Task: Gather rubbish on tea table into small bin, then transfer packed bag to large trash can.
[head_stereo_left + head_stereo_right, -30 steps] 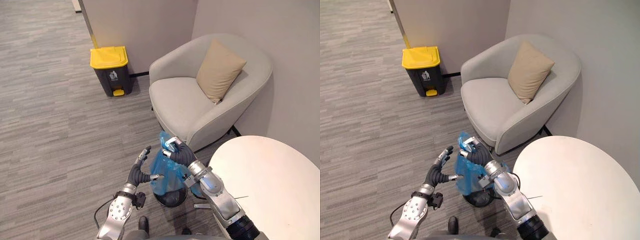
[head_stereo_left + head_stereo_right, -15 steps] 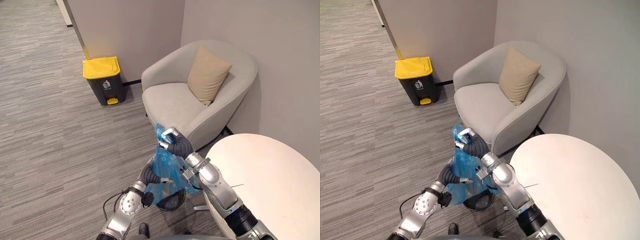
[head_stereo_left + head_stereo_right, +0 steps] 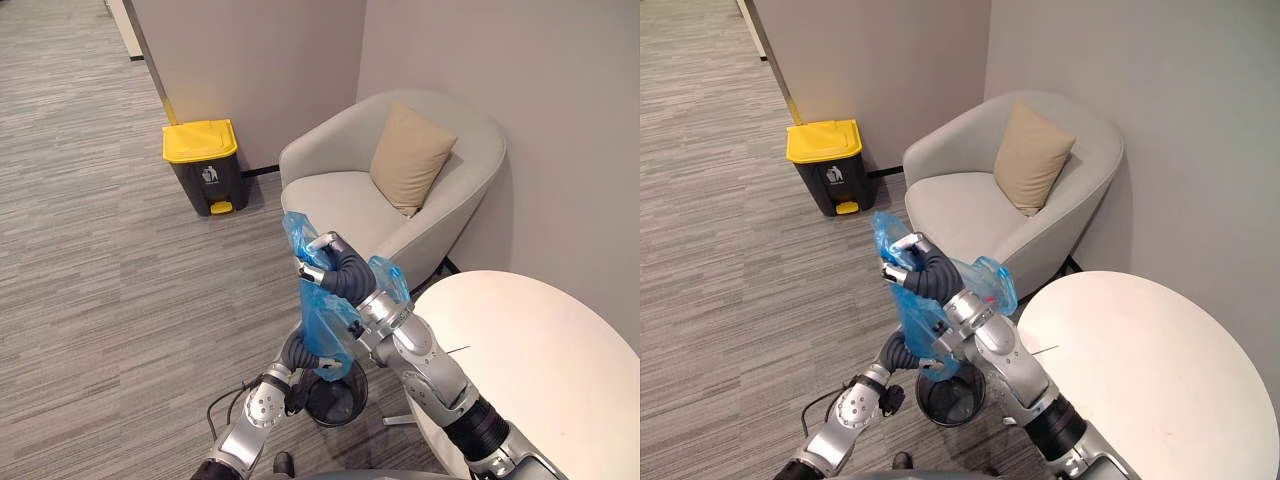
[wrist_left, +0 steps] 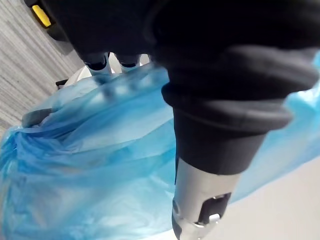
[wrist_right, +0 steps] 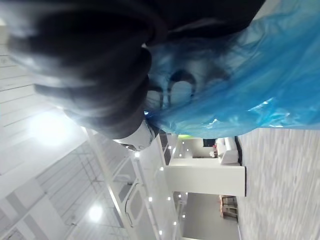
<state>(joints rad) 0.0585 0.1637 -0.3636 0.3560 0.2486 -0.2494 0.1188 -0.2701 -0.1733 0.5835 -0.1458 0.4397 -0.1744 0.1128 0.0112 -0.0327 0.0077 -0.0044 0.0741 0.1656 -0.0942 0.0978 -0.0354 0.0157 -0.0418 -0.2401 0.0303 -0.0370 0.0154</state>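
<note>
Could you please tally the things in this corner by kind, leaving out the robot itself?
Bins: 2 (yellow-lidded trash can, small black bin)
Bags: 1 (blue plastic bag)
Chairs: 1 (armchair)
Cushions: 1 (tan cushion)
Tables: 1 (round white table)
Total: 6

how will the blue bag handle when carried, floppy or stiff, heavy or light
Probably floppy: the blue bag hangs crumpled from the right hand curled round its top. Likely light: the thin film shows little bulge. It may swing over the small bin.
</note>
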